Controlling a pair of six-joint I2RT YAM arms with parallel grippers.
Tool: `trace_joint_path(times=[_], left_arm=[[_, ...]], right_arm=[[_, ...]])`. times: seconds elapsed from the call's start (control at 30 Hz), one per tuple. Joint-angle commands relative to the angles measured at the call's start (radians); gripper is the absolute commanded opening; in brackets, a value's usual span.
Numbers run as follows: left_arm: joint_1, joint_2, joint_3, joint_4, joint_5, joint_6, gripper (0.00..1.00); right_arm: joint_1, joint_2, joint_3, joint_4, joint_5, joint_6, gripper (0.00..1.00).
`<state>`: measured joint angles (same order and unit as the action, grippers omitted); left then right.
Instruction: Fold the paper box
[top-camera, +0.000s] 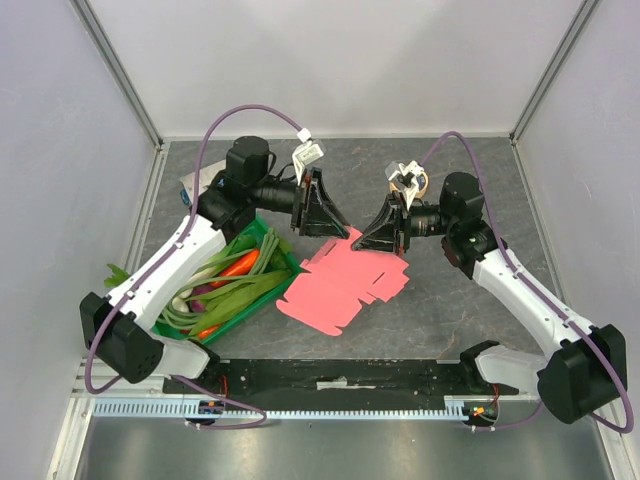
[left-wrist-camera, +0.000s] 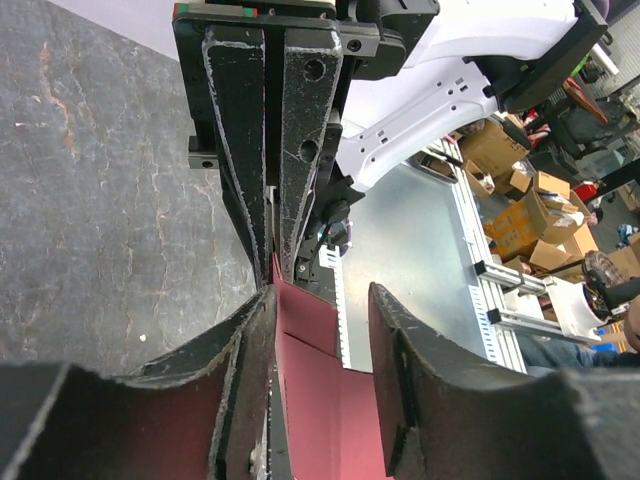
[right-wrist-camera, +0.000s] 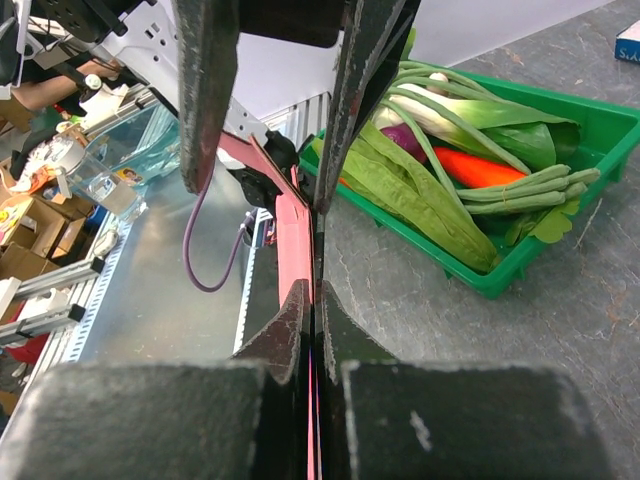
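From above, the paper box is held mostly flat and unfolded above the table, just beside the green crate of vegetables. Its far edge is where my left gripper and my right gripper meet tip to tip. From my left wrist, the left jaws stand partly apart with a strip of pink card running up between them. The card leans on one jaw with a clear gap to the other, so that side grips nothing. Straight ahead, the right jaws are pressed together on the same strip. From my right wrist, those jaws are fully closed with the thin pink edge pinched between them, and the left jaws straddle the card further along without clamping it. The crate sits off to the side, well out of the way. I judge this to be an early fold: one flap is raised and held on edge, and the rest of the cut-out is not yet shaped. I think the next move needs my left jaws to close squarely on the flap beside the pinch. Then the two grips can bend it along its score line without tearing the thin card or dragging the sheet.
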<state>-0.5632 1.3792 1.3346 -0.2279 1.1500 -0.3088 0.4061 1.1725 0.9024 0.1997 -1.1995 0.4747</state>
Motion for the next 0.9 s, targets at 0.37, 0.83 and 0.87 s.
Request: trace_joint_path(times=[0.37,0.83,0.87], left_arm=[[0.109,-0.037,-0.014,0.032,-0.055,-0.038,0.28],[0.045,0.000,0.029,-0.007,-0.006,0.022,0.20],[0.042,-0.006,0.028,-0.002,-0.004,0.020,0.20]], right_arm=[[-0.003,-0.024,0.056,-0.022,0.017,-0.034,0.00],[-0.003,-0.019,0.056,-0.016,0.020,-0.030,0.00],[-0.003,-0.017,0.056,-0.016,0.018,-0.028,0.00]])
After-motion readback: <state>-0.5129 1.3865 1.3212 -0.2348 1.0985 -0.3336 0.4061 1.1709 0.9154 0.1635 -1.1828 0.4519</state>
